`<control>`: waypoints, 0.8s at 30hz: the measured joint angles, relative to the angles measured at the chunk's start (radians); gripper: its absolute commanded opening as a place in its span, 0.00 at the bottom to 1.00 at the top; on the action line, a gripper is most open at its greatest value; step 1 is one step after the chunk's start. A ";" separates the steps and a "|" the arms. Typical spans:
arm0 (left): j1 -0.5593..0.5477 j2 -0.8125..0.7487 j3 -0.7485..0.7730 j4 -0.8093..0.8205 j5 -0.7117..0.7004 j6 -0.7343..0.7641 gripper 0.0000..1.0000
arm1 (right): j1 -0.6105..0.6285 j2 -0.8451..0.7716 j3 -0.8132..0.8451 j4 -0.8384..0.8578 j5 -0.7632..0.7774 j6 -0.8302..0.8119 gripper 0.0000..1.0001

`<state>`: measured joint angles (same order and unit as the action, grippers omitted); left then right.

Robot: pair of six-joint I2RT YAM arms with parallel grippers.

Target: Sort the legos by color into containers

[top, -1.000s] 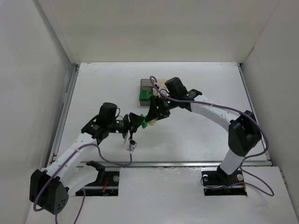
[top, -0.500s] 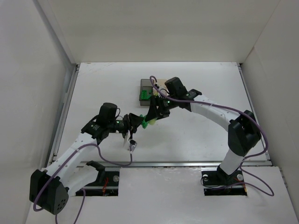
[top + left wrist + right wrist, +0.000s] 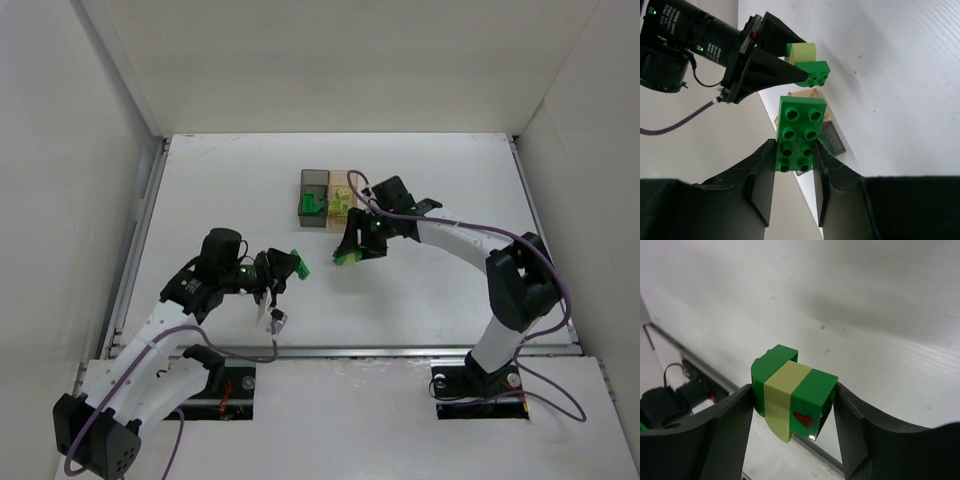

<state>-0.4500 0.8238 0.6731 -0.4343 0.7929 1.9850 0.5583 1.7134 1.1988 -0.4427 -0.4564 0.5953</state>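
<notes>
My left gripper (image 3: 284, 270) is shut on a dark green two-by-four lego (image 3: 298, 265), held above the table; the left wrist view shows the lego (image 3: 799, 131) clamped between both fingers (image 3: 762, 185). My right gripper (image 3: 350, 252) is shut on a small stack (image 3: 345, 259) of a pale yellow-green brick between two dark green ones, seen close in the right wrist view (image 3: 792, 390). The smoky dark grey bin (image 3: 314, 180) holds green bricks. The orange-tan bin (image 3: 345, 176) beside it holds yellow-green bricks. The two grippers are apart.
White walls enclose the table on the left, back and right. A metal rail (image 3: 340, 351) runs along the front edge. A small white tag (image 3: 277, 320) hangs on the left arm's purple cable. The right gripper (image 3: 767, 60) with its stack shows in the left wrist view.
The grippers were together in front of the bins; now they have separated. The left one drew back left with the green brick, the right one moved right with the stack. The bins are uncovered.
</notes>
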 measured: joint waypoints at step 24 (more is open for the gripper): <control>0.122 0.834 0.541 0.592 -0.120 -1.884 0.15 | -0.040 -0.082 -0.001 -0.021 0.203 -0.107 0.00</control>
<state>-0.3279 1.6577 1.2140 0.1574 0.6727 0.1013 0.5179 1.6314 1.1980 -0.4637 -0.2535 0.4881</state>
